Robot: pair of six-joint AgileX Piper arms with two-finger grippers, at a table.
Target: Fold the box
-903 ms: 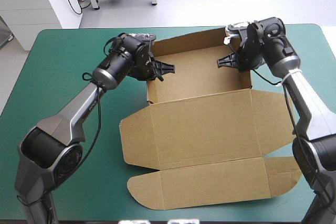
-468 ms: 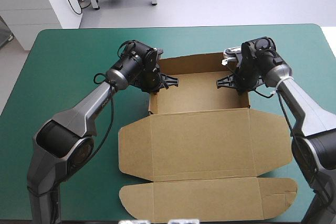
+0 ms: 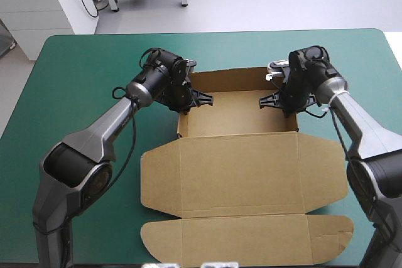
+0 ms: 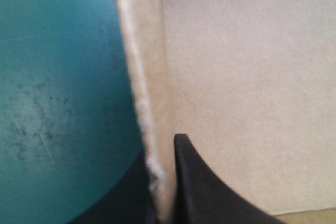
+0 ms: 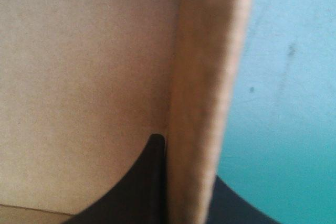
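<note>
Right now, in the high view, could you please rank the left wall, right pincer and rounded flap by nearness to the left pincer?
1. left wall, in the left pincer.
2. right pincer, opposite side.
3. rounded flap, out front.

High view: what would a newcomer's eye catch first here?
The brown box in the middle of the teal-green table: an open tray at the far side, its lid lying flat toward the near edge. Next, the left gripper and the right gripper, each shut on one side wall of the tray.
</note>
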